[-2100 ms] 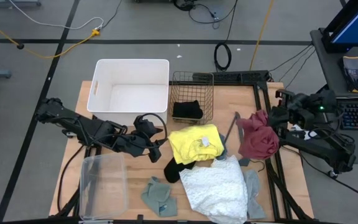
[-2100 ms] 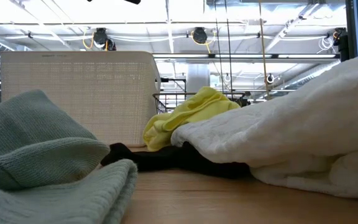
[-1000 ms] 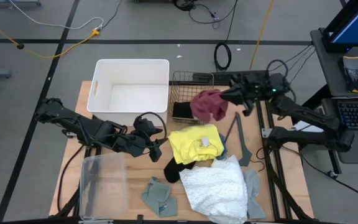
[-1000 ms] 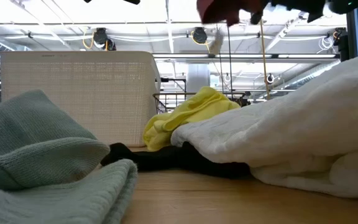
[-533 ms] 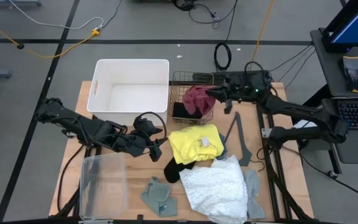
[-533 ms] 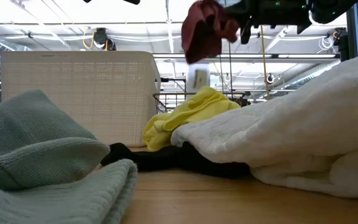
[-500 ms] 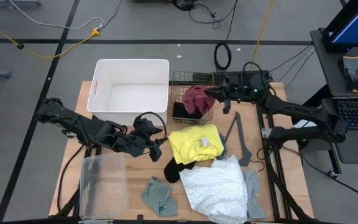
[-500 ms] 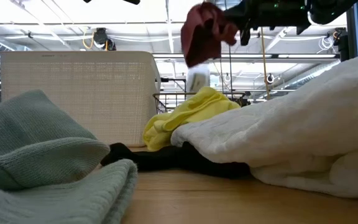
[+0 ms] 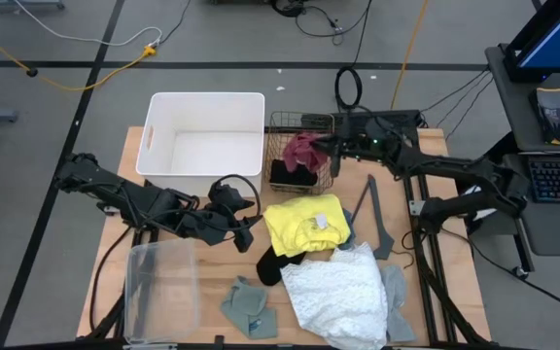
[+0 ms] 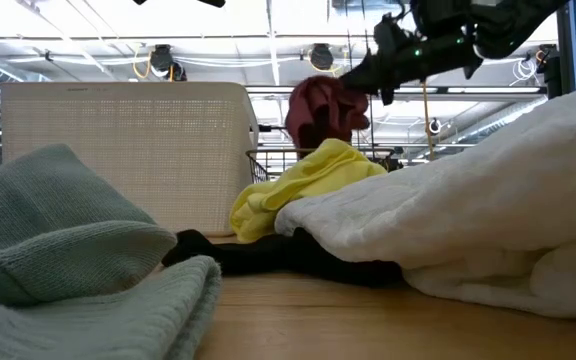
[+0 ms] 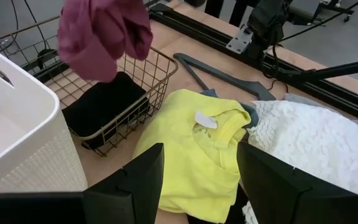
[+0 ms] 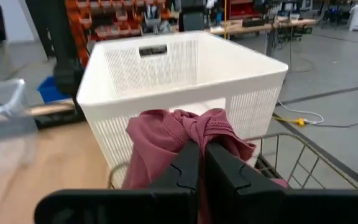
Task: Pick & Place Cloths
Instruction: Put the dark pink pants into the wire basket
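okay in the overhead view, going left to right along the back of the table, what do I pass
white bin → wire basket with the maroon cloth hanging over it → right gripper

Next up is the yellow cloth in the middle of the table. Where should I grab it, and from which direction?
Judging from the high view, take the yellow cloth from straight above, pinching the raised bunched fold near its white tag. It lies crumpled with open top; its near edge overlaps the black cloth, so a side approach risks snagging that.
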{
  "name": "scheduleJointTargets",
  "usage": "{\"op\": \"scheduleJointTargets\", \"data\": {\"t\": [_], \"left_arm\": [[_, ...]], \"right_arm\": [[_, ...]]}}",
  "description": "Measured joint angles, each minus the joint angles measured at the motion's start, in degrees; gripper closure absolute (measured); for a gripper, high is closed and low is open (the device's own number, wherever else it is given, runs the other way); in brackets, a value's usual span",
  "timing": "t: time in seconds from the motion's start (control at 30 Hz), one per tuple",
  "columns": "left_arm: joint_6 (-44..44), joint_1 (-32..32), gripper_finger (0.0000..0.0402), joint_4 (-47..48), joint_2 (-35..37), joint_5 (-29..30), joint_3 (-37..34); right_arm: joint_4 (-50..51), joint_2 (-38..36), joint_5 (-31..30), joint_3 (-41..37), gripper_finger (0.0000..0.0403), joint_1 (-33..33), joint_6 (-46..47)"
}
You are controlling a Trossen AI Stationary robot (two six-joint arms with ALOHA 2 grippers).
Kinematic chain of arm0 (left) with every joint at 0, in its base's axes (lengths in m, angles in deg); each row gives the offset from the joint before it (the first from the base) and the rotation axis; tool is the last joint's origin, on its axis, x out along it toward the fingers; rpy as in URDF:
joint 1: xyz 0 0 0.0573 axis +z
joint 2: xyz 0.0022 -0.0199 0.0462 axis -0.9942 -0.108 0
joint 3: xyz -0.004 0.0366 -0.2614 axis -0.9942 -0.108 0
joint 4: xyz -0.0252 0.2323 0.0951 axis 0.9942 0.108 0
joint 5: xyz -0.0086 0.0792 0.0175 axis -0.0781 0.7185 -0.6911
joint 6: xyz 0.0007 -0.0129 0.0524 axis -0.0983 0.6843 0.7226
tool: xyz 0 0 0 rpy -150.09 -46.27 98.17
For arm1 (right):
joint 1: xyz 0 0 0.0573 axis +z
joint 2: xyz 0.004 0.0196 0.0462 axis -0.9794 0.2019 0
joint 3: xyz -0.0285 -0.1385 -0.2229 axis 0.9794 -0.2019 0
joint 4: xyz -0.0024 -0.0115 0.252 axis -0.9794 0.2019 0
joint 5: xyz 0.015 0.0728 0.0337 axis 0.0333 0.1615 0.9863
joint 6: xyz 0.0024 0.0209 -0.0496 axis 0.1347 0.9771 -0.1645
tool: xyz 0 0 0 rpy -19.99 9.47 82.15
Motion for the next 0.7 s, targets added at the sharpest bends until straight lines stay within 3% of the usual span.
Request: {"op": "scheduleJointTargets", "data": {"t": [0.23,0.7], "left_arm": [[0.0,0.0,0.0195,0.0,0.0,1.1,0.0],[0.2,-0.1,0.0195,0.0,0.0,1.1,0.0]], "right_arm": [[-0.3,4.4,-2.9,0.0,0.0399,0.0,-4.8],[0.1,11.8,-3.0,1.0,0.0399,0.0,-8.4]]}}
